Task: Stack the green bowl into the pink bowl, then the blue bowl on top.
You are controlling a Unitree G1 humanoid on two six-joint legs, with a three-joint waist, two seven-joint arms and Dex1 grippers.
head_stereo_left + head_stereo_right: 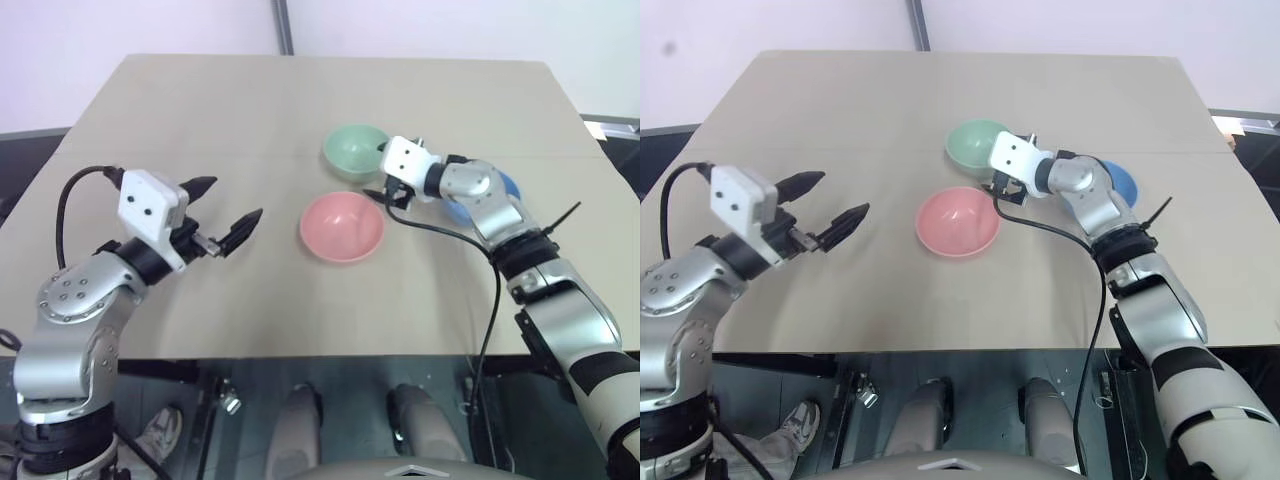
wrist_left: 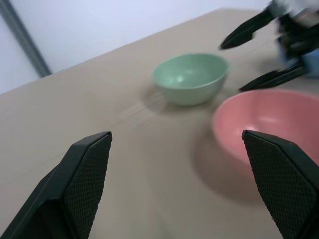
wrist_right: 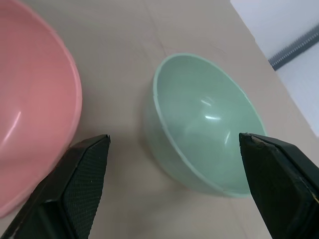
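Standing upright on the beige counter [image 1: 200, 120], the small round mint-green plastic bowl [image 1: 355, 152] is at the upper centre of the head view, and the salmon-pink plastic bowl [image 1: 342, 226] is near it, just below. The bright sky-blue plastic bowl [image 1: 1120, 184] is mostly hidden behind the right arm. The right hand [image 1: 385, 185] hovers beside the green bowl with fingers wide apart, holding nothing. The left hand [image 1: 222, 212], at the left, is also spread wide and empty.
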